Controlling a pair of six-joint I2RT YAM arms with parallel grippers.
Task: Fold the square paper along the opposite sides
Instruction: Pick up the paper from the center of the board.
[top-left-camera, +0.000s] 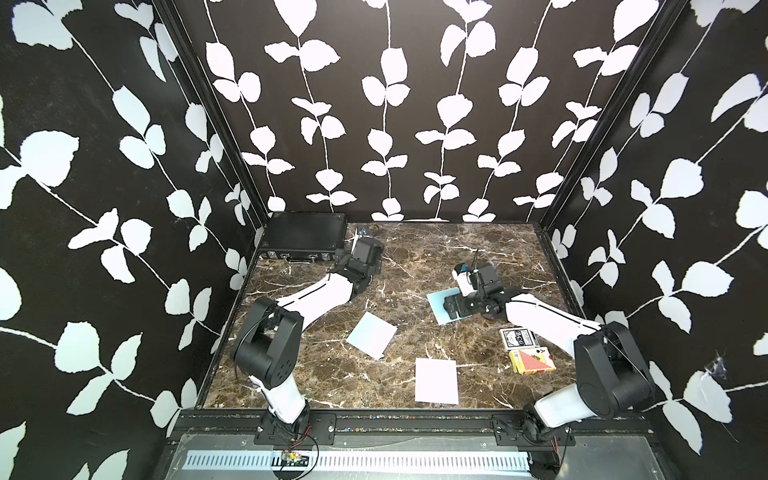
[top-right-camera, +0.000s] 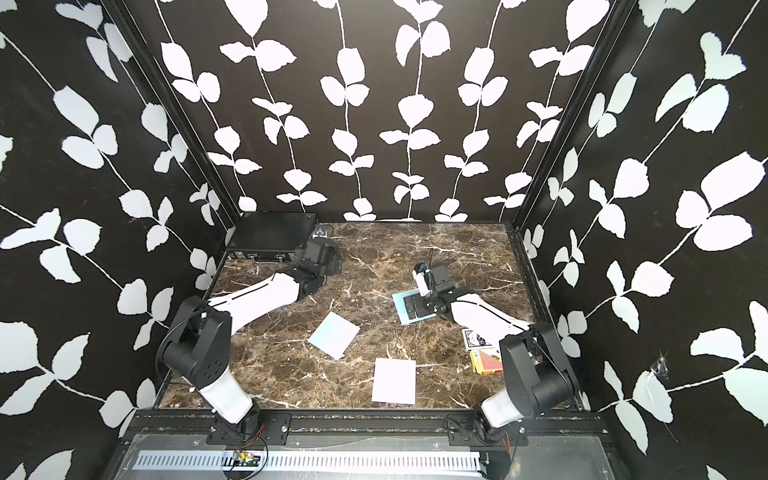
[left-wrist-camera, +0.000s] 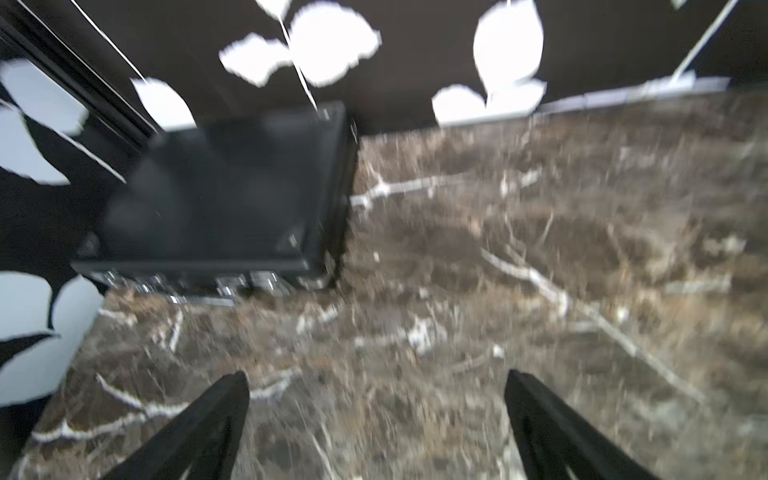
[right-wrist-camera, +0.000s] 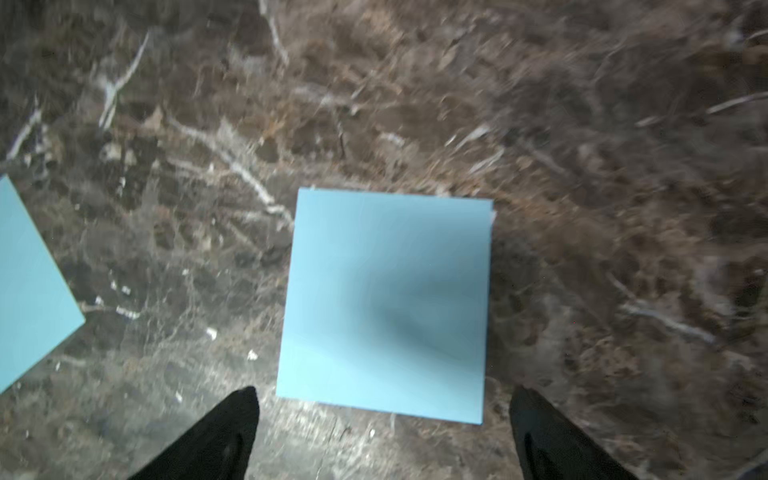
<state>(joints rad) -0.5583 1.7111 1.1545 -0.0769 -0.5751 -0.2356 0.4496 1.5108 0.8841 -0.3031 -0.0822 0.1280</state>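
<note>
A blue square paper (right-wrist-camera: 386, 303) lies flat on the brown marble table (top-left-camera: 415, 266), right of the middle; in both top views only its edge (top-left-camera: 436, 303) (top-right-camera: 401, 309) shows past the arm. My right gripper (right-wrist-camera: 384, 398) hangs just above its near edge, open, with a black finger on either side and nothing held. In both top views this gripper (top-left-camera: 452, 305) (top-right-camera: 415, 308) covers much of the sheet. My left gripper (left-wrist-camera: 377, 377) (top-left-camera: 365, 249) is open and empty over bare marble at the back left.
A pale blue sheet (top-left-camera: 372, 334) (right-wrist-camera: 29, 282) lies mid-table, and a white sheet (top-left-camera: 436, 380) near the front edge. Two card boxes (top-left-camera: 519, 337) (top-left-camera: 532, 360) sit beside the right arm. A closed black case (top-left-camera: 305, 237) (left-wrist-camera: 224, 199) fills the back left corner. Patterned walls enclose three sides.
</note>
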